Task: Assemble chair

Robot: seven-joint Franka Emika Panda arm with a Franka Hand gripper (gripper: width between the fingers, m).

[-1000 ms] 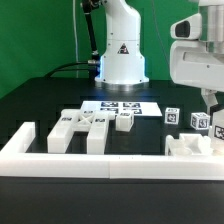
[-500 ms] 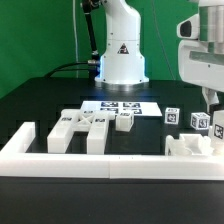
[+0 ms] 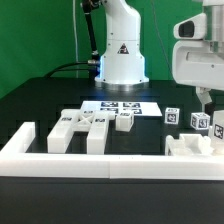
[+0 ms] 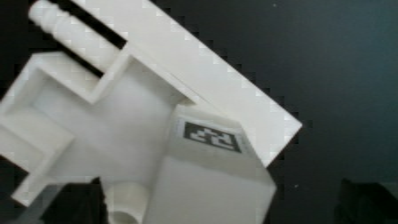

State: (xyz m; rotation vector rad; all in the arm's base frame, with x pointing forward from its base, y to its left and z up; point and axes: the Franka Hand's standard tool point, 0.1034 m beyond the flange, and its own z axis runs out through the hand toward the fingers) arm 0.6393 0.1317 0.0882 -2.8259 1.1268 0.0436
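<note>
Hanging over white chair part at exterior view's right, gripper with fingers apart. Tagged block in wrist view's lower middle.

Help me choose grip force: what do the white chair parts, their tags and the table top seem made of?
Chair parts: probably rigid plastic, matte white; crisp blocky edges, even shading, no glare.
Tags: look like printed stickers, flat black-and-white squares.
Table top: matte black, perhaps cloth or coated board; the look leaves it open.
</note>
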